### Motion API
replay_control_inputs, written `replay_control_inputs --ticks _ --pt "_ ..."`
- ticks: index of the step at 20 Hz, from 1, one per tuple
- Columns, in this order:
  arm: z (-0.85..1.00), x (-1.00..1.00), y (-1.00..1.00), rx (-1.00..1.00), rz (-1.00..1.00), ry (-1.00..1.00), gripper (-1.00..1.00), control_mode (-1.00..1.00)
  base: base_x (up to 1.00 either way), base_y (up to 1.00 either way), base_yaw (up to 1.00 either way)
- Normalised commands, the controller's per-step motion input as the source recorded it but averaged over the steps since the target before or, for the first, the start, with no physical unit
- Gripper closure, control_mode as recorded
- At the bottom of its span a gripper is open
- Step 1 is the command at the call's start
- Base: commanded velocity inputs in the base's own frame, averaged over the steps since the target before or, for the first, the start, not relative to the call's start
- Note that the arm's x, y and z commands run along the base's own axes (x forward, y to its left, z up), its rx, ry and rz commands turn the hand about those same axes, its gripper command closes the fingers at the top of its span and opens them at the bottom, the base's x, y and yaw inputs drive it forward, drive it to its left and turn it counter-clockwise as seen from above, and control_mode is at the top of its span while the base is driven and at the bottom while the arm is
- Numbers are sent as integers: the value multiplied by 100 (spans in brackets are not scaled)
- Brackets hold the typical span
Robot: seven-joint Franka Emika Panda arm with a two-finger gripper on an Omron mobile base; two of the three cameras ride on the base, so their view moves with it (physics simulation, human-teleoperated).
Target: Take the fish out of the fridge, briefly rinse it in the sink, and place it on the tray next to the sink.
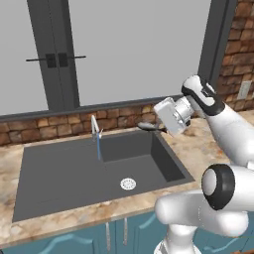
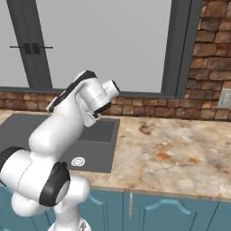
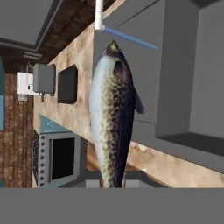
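My gripper is shut on the fish and holds it in the air over the back right corner of the sink. In the hand view the fish is silvery with a dark speckled back and sticks out lengthwise from between the fingertips, its far end pointing toward the faucet. The sink basin lies below and beside it. A thin blue stream runs from the faucet. The black tray lies on the counter beyond the sink's far end.
A marbled counter stretches to the right of the sink, with a brick backsplash and a window behind. A grey box-like object sits next to the tray. A built-in appliance with a dark window is below the counter.
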Motion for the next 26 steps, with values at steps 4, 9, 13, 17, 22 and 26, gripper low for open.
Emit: replay_control_inputs --ticks 4,9,13,17,22,26 --pt "-32 2 25 13 23 28 100 -100 0 0 0" --pt "-30 1 94 1 29 16 100 -100 0 0 0" --pt "-15 0 46 0 18 6 100 -100 0 0 0" --pt "-33 0 12 12 10 0 100 -100 0 0 0" --pt "-42 20 10 12 7 2 100 -100 0 0 0" --pt "-14 64 0 10 1 0 100 -100 0 0 0"
